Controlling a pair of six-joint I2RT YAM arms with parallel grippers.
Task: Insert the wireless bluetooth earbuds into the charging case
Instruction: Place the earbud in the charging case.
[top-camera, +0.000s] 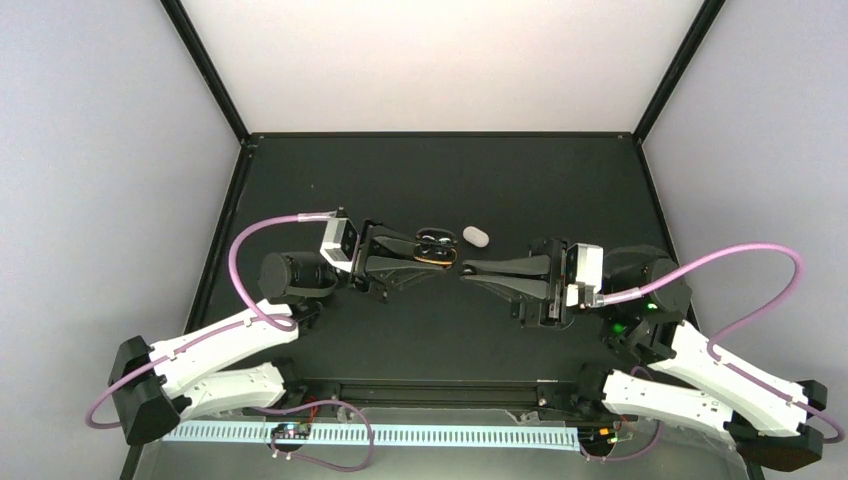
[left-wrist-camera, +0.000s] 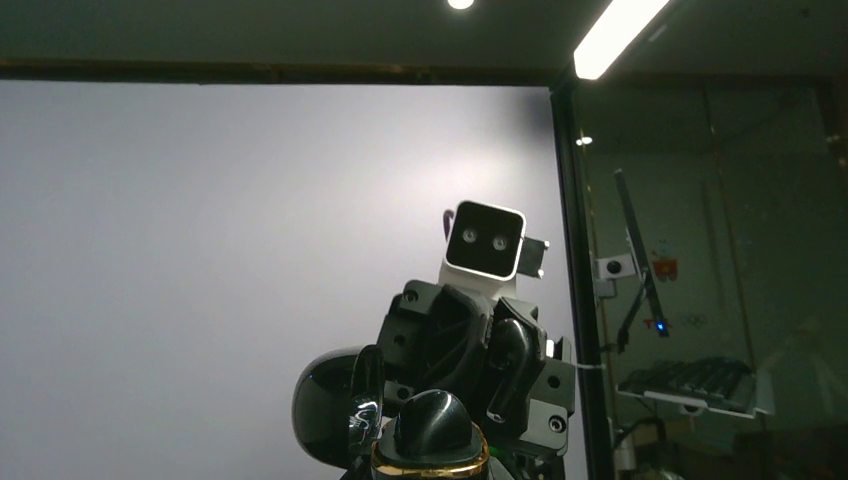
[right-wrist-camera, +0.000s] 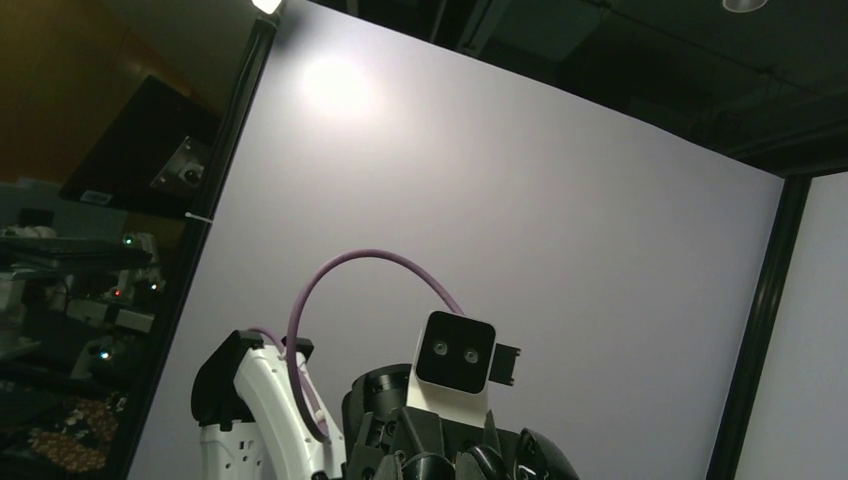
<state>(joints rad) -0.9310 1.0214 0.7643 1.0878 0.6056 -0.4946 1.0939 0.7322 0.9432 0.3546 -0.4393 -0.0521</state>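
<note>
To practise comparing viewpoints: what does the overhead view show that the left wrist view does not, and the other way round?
Only overhead: the black table, a small white oval object lying on it, and the left arm. Only the left wrist view: a strip light overhead and a keyboard beyond the glass. Both: the right gripper with its white camera, and the black gold-ringed piece at the tip of the left gripper.

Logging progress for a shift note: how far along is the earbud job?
Nothing looks finished: the charging case is held open in the left gripper. In hand: the left gripper clamps this black gold-ringed case, with the shut right gripper facing it. Seating both buds remains.
</note>
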